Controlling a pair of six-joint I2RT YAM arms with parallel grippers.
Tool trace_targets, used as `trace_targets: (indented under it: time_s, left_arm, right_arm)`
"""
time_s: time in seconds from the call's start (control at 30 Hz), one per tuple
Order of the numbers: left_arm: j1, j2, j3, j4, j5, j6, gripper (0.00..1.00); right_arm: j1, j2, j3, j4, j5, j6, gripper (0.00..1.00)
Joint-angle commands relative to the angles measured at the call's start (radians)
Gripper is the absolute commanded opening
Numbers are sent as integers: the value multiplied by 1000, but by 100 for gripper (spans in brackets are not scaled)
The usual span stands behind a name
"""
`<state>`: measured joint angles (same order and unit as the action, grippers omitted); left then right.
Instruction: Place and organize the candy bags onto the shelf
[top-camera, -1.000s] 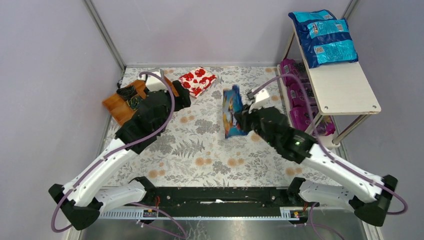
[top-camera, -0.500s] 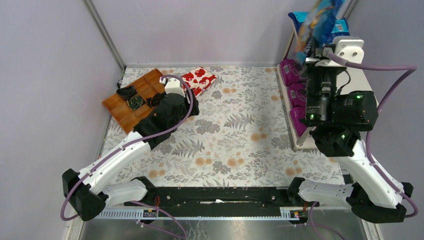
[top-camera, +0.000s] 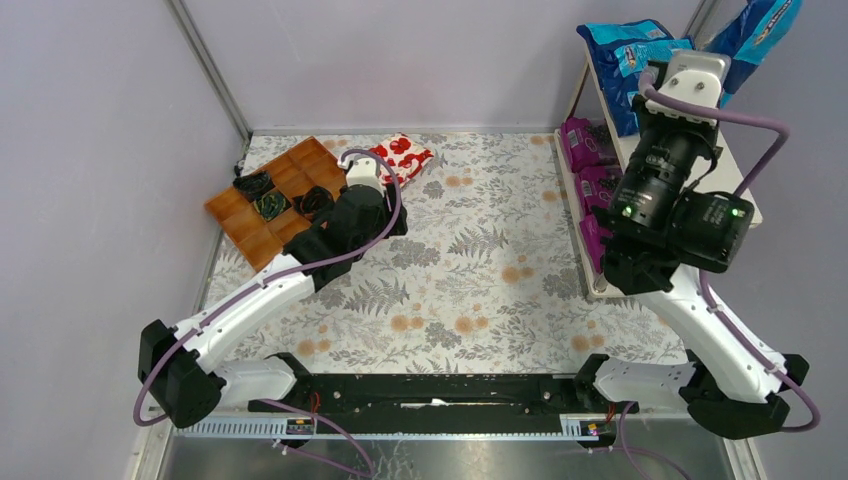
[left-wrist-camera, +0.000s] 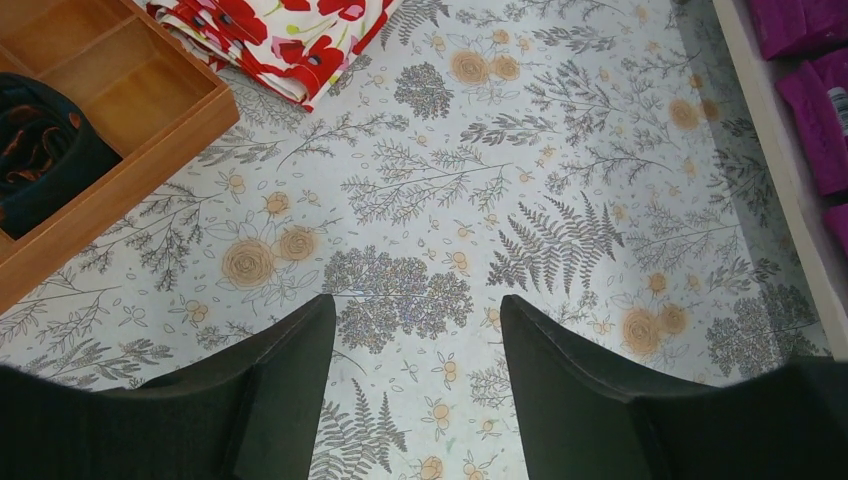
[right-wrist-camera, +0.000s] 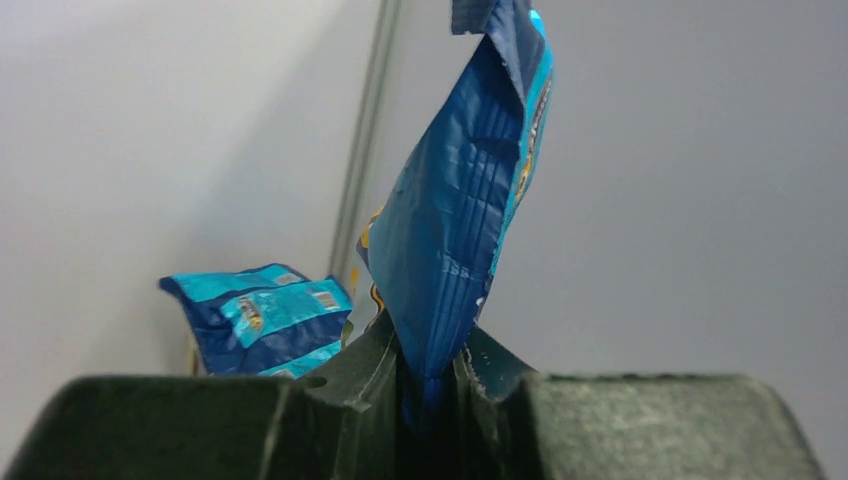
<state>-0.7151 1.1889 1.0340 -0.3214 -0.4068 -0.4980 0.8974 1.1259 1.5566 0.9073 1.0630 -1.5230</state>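
My right jaws are pressed together on the bottom edge of a blue bag (right-wrist-camera: 460, 200), which stands upright above them. From overhead it hangs in the air past the far right corner of the shelf (top-camera: 728, 165), above the top board and touching nothing there. My left jaws are spread and hold nothing; they hover low over the counter (top-camera: 480, 290), near the tray (top-camera: 262, 215) and the flowered packet (top-camera: 400, 158), neither of which is mine to shelve. As for progress, other blue bags (top-camera: 625, 70) lie stacked at the far end of the top board, and purple bags (top-camera: 590, 180) sit in a row on the lower tier, though my right arm hides part of both boards, so I cannot count them. I see no candy bag lying on the counter, so I judge the one in my grip to be the last loose one, and the job close to finished. What is left is to lower this bag flat onto the top board, on the bare stretch just beside the blue stack, release it, and straighten any bag that sits crooked.
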Motion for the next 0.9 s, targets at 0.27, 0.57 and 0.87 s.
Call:
trace_targets:
  time_s: [0.27,0.57,0.87]
  left_arm:
    - [6,-8,15,25,20,-14,65]
    - [7,35,26,27,40,-10,65]
    - [17,70,29,32,93,-15,65]
  right_arm:
    - [-606,124,12,-443,-53,337,0]
    - [-687,33,-110,-937,-237,452,0]
    - [-770,-51,-197,-1037,-305,420,0]
